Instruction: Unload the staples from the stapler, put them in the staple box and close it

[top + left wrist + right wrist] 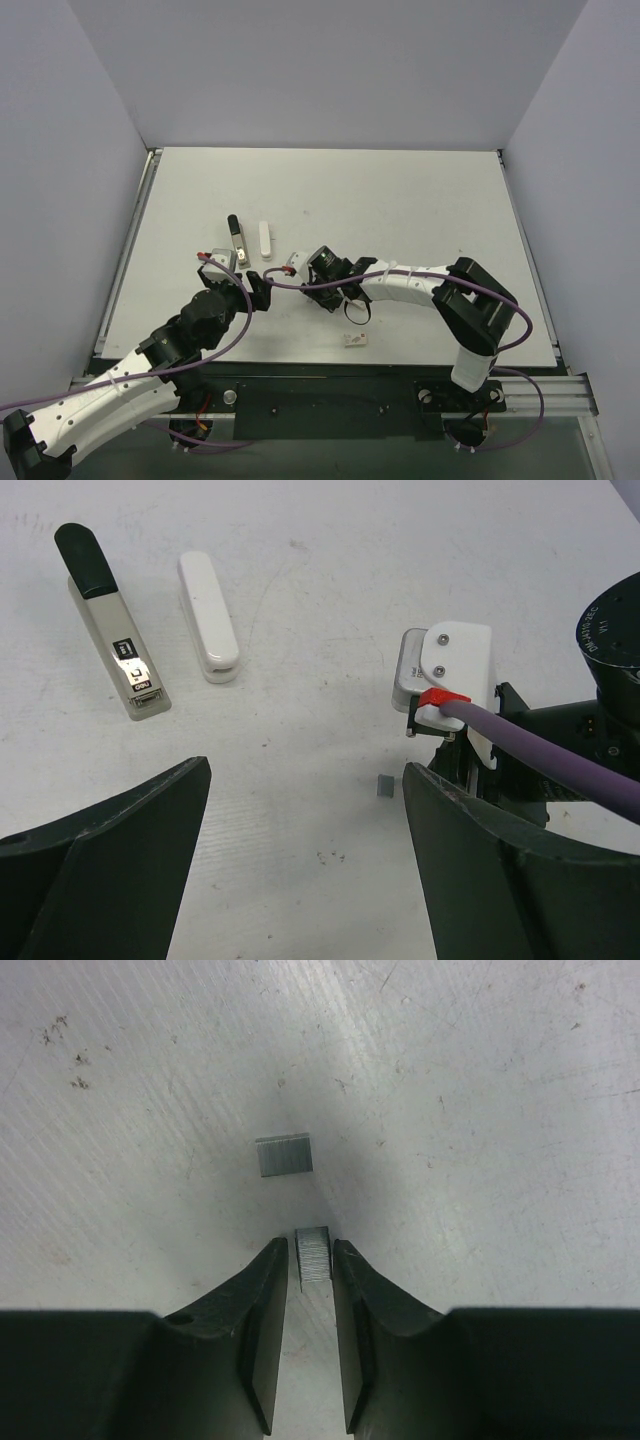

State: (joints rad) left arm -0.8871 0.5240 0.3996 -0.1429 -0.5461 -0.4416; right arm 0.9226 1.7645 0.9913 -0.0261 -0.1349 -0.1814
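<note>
Staples (313, 1245) between right hand's jaws, another strip (284, 1155) just beyond

- Left arm (100, 402): white links, black joints, purple cable.
- Right arm (405, 286): same colours.
- Right gripper (314, 1252): dark jaws, perhaps green-tinged.
- White wrist housing (455, 665): two screws, red plug.
</note>
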